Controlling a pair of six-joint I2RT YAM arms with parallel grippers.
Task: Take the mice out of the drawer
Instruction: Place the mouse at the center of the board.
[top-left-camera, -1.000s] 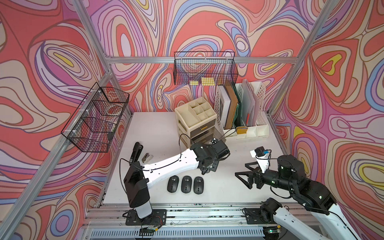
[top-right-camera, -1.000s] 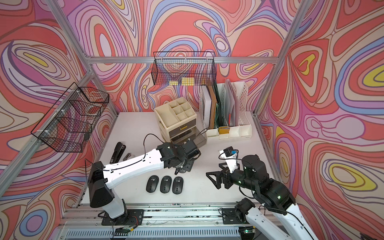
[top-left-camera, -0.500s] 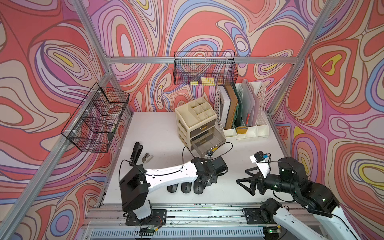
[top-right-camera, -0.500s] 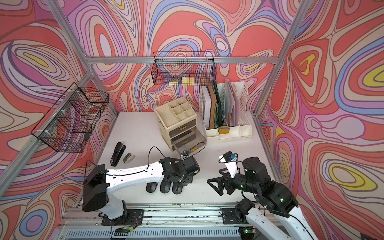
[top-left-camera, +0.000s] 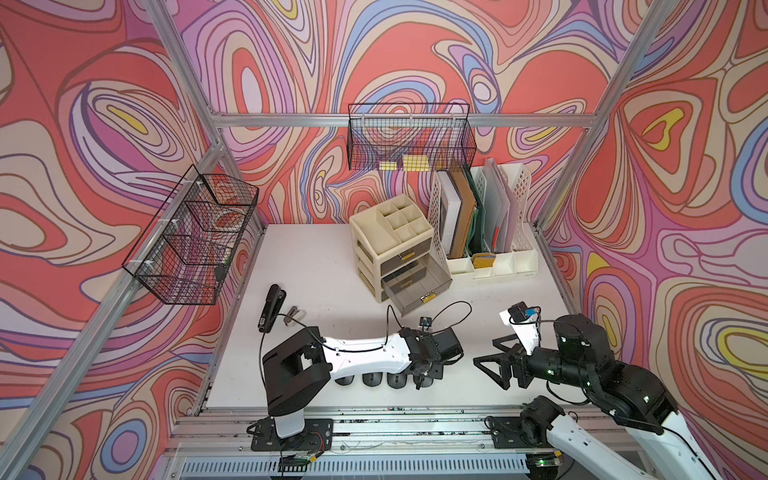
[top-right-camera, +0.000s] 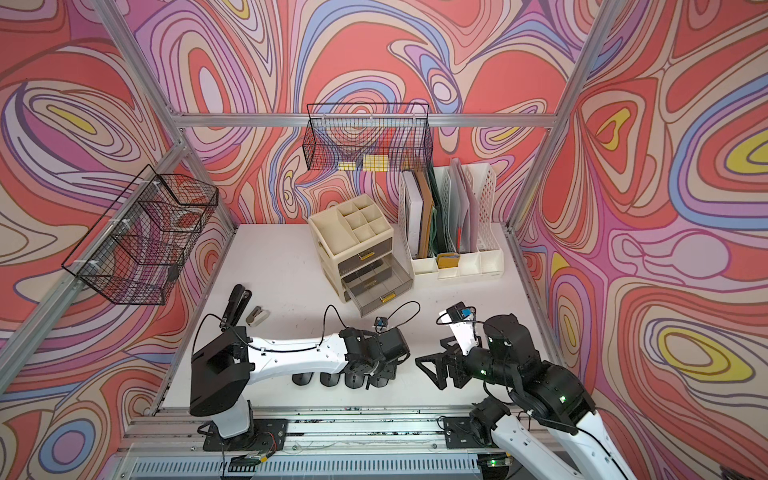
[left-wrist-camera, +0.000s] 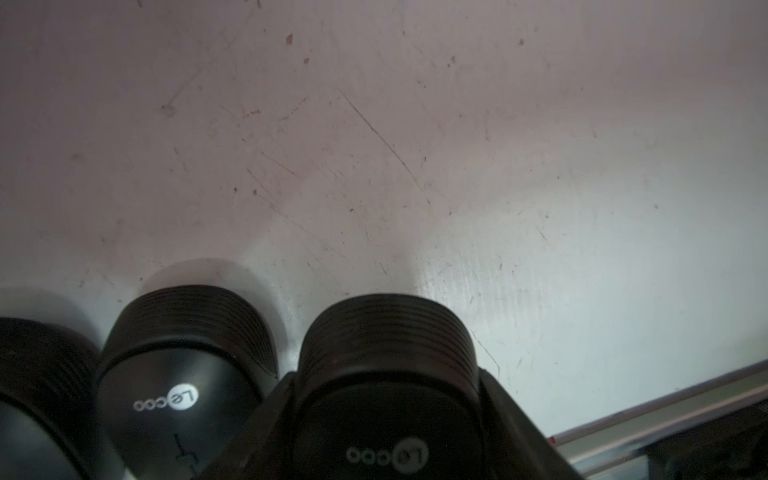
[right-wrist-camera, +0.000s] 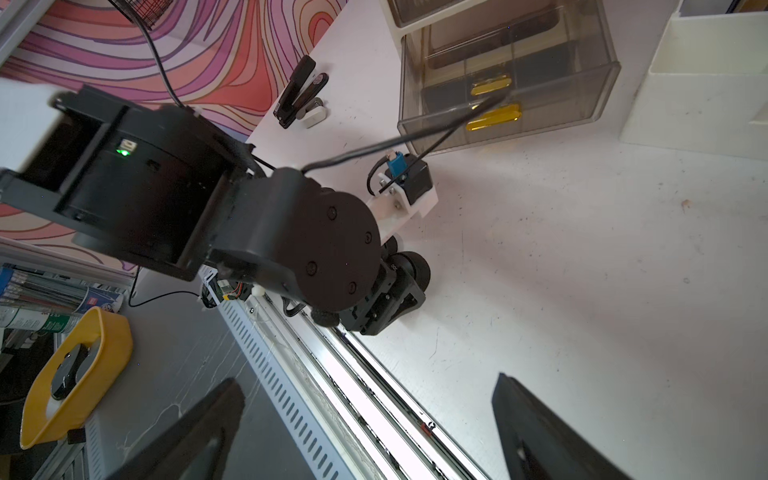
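Three black mice (top-left-camera: 371, 379) (top-right-camera: 328, 379) lie in a row near the table's front edge. My left gripper (top-left-camera: 424, 373) (top-right-camera: 380, 374) is down at the right end of that row, shut on a fourth mouse (left-wrist-camera: 386, 345). In the left wrist view its fingers (left-wrist-camera: 505, 415) flank this mouse, with the neighbouring mouse (left-wrist-camera: 183, 365) close beside. The smoky-grey drawer (top-left-camera: 432, 282) (right-wrist-camera: 507, 120) stands pulled out of the cream organiser (top-left-camera: 374, 245). Dark shapes show through its walls; I cannot tell what they are. My right gripper (top-left-camera: 490, 360) (right-wrist-camera: 365, 436) hovers open and empty to the right.
A black stapler (top-left-camera: 270, 307) and a small staple remover (top-left-camera: 293, 312) lie at the left. A white file rack (top-left-camera: 490, 266) stands right of the organiser. Wire baskets (top-left-camera: 195, 237) hang on the left and back walls. The metal rail (top-left-camera: 374, 411) runs just in front of the mice.
My left arm has come from the open drawer down to the front of the table with a mouse, ending beside the row of three. The right gripper has shifted only slightly.
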